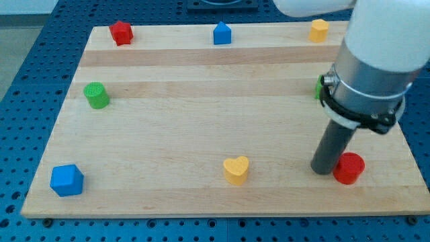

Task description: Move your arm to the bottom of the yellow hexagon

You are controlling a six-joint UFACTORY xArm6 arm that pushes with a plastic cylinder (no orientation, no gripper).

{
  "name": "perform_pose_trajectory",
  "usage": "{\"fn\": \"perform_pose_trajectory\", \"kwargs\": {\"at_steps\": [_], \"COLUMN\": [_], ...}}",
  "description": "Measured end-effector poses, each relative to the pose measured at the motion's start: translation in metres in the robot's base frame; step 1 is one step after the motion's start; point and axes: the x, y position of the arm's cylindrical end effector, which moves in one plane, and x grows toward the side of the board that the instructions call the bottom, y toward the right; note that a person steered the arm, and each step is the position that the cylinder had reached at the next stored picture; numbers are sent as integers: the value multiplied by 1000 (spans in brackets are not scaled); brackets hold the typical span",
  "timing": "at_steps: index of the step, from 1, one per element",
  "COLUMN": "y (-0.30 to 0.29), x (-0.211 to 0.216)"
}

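Note:
The yellow hexagon (318,30) stands near the board's top right corner. My tip (322,171) rests on the board at the lower right, far below the hexagon toward the view's bottom. It sits just left of a red cylinder (349,168), touching or nearly touching it. The arm's white and grey body rises above the tip and covers part of the board's right side.
A red block (121,32) stands at top left and a blue house-shaped block (222,33) at top middle. A green cylinder (97,95) is at left, a blue cube (66,180) at bottom left, a yellow heart (236,170) at bottom middle. A green block (318,87) peeks from behind the arm.

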Motion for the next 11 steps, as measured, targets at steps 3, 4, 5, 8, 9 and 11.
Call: {"fn": "perform_pose_trajectory", "kwargs": {"at_steps": [3, 4, 5, 8, 9, 11], "y": [-51, -60, -66, -34, -3, 67], "x": [-79, -103, -139, -225, -232, -263]}}
